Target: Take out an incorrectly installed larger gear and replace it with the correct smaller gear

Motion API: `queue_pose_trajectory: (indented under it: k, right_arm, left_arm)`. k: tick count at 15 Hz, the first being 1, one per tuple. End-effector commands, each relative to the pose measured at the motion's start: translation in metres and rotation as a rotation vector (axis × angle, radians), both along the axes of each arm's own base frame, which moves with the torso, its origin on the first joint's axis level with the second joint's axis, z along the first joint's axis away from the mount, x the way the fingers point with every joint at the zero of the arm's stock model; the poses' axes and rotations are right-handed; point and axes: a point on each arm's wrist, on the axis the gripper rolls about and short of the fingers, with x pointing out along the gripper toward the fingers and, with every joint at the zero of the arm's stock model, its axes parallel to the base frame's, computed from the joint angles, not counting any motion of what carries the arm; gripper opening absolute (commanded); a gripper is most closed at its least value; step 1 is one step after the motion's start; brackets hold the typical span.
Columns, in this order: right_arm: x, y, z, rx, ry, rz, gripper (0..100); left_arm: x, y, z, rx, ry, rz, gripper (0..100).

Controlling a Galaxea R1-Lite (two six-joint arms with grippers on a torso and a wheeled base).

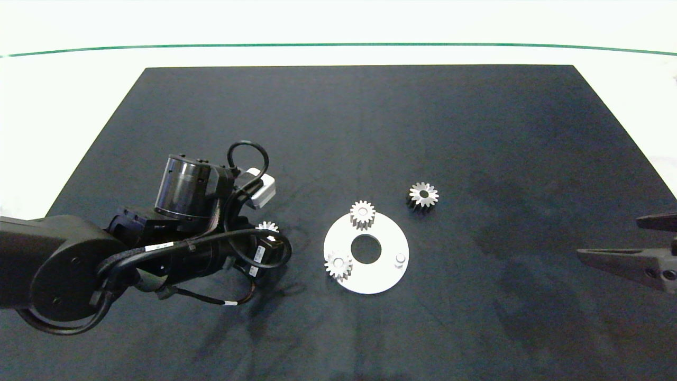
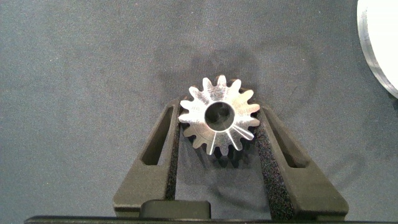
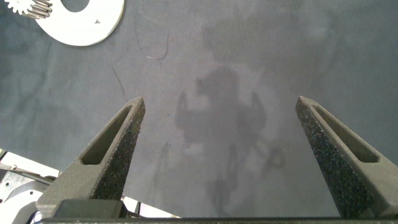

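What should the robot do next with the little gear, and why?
Probably lift it. The left gripper has its jaws closed against the smaller gear, which sits on the mat, while the white disc has one bare peg waiting.

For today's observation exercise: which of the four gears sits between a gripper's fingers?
The smaller gear left of the white disc, between the left gripper fingers; the others lie clear of both grippers.

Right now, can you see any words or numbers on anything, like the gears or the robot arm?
No text can be read.
White label on the left arm's cable: too small to read.
White tag on the thin cable: too small to read.
Smaller gear between the left gripper fingers: no marking.
Larger gear, white disc: no marking.
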Motion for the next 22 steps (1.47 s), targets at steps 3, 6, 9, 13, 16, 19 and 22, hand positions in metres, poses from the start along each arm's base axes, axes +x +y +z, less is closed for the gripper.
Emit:
queue_pose_trajectory:
  k: [3,6,9,13,16,19,22]
  right_arm:
    - [0.0,0.0,0.0,-0.003,0.003,0.0,100]
    - [0.0,0.0,-0.001,-0.004,0.006,0.0,100]
    - [-0.002,-0.001,-0.002,-0.004,0.006,0.0,100]
    - [-0.005,-0.003,-0.001,0.0,-0.002,0.0,100]
    - [-0.015,-0.008,0.001,0.01,-0.029,-0.002,100]
    - [-0.03,-0.017,-0.005,0.015,-0.041,-0.025,100]
    - [-0.046,-0.03,-0.011,0.027,-0.062,-0.076,100]
  left_arm:
    - [0.0,0.0,-0.001,0.002,0.0,0.0,29]
    - [0.0,0.0,0.0,0.004,-0.001,-0.001,23]
    - [-0.004,0.002,0.007,0.008,0.007,-0.001,22]
    - [-0.018,0.004,0.026,0.004,0.002,-0.02,22]
    - [-0.039,0.008,0.043,-0.005,-0.009,-0.043,22]
    - [-0.067,0.005,0.06,-0.028,-0.039,-0.113,22]
    - [-0.087,-0.011,0.068,-0.025,-0.074,-0.166,22]
